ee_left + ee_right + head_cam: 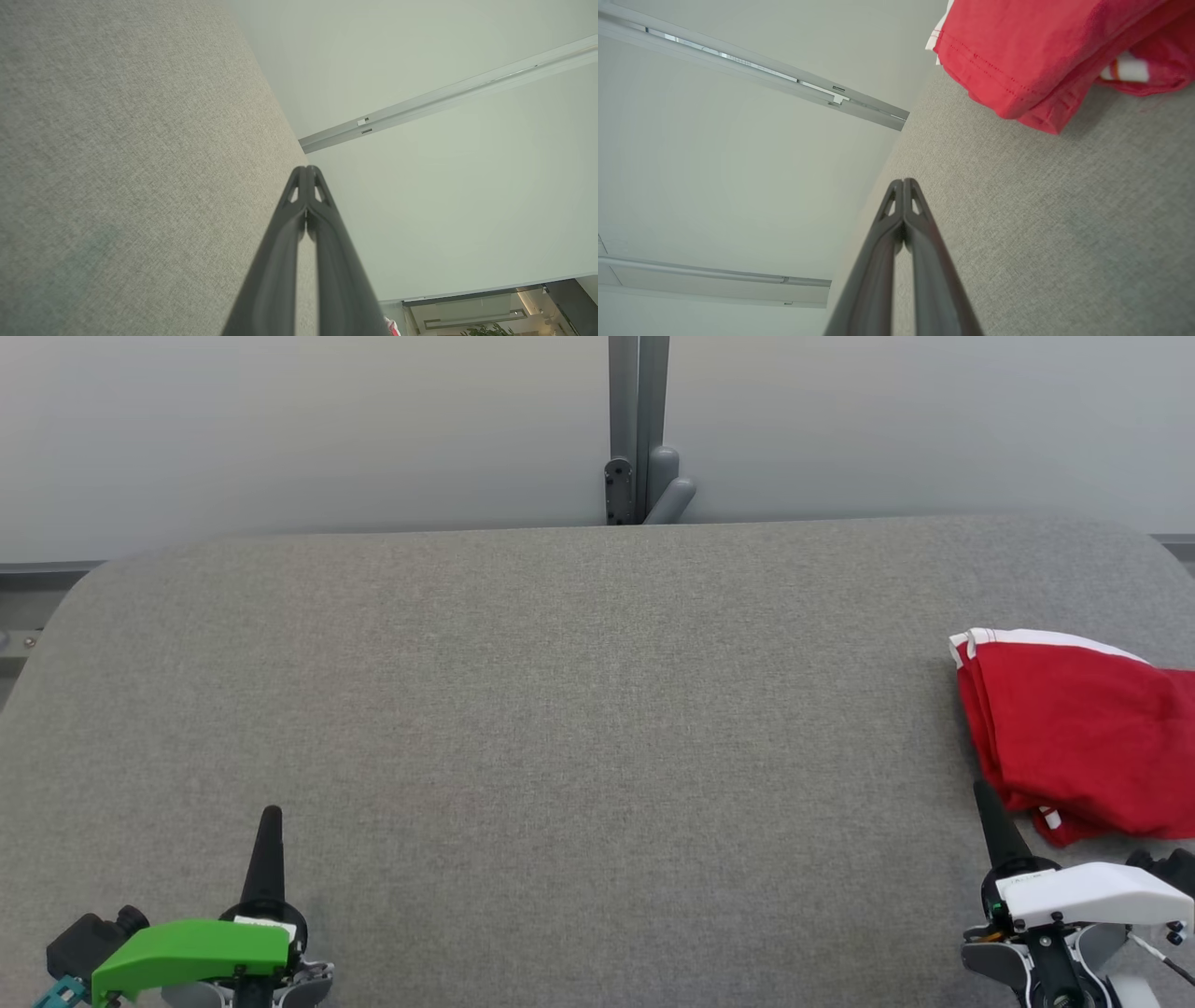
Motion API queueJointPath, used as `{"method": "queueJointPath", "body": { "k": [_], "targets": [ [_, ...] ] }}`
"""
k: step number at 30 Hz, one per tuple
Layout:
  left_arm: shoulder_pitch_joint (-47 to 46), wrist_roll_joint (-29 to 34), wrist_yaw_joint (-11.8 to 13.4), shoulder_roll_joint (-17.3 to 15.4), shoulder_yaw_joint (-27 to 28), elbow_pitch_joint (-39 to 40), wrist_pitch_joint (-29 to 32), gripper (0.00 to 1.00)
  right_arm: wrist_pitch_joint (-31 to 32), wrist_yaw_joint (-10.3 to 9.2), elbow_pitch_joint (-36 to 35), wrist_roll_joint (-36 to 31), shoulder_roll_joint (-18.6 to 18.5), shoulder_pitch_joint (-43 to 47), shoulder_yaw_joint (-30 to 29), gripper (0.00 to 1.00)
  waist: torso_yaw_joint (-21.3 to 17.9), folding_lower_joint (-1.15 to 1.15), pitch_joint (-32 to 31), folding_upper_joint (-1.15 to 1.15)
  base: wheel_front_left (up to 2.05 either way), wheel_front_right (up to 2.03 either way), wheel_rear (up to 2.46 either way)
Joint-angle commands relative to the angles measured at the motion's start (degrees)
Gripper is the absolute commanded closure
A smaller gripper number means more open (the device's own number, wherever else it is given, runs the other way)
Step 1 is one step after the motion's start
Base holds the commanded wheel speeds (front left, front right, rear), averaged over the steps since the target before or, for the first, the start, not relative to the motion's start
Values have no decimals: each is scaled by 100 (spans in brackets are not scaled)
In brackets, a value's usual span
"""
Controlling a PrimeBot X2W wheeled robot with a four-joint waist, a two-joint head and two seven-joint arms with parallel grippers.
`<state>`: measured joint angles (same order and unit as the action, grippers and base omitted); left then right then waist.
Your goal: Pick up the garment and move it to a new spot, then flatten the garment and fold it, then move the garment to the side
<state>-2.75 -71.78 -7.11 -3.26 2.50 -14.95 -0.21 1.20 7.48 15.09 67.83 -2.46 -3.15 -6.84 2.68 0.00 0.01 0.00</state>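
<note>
A red garment (1083, 737) with white trim lies folded at the right edge of the grey fabric surface (579, 709); the right wrist view has the garment (1036, 56) at its top right. My right gripper (982, 789) is shut and empty, its tip just below the garment's lower left corner, apart from it. In the right wrist view the right gripper (903, 181) has its fingers pressed together over the grey cloth. My left gripper (271, 812) is shut and empty at the lower left, far from the garment; the left gripper (307, 169) shows closed fingertips in its own view.
A grey post with a bracket (639, 476) stands behind the surface's far edge, against a pale wall. The surface's rounded far corners (103, 579) drop off at left and right. Pale wall rails (784, 84) show in the wrist views.
</note>
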Motion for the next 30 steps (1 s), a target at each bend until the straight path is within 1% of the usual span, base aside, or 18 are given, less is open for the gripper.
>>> {"method": "queueJointPath", "body": {
  "k": [1, 30],
  "targets": [
    [-124, -109, -30, -58, 43, 53, 21, 100, 35, 3, -57, 133, -34, -133, -15, 100, -4, 0, 1, 0, 0, 0, 0],
    [-334, -1435, -44, -49, 212, 62, 391, 100, 393, 3, -68, 1651, -50, -306, -21, 100, -163, 0, 12, 0, 0, 0, 0]
  ]
}}
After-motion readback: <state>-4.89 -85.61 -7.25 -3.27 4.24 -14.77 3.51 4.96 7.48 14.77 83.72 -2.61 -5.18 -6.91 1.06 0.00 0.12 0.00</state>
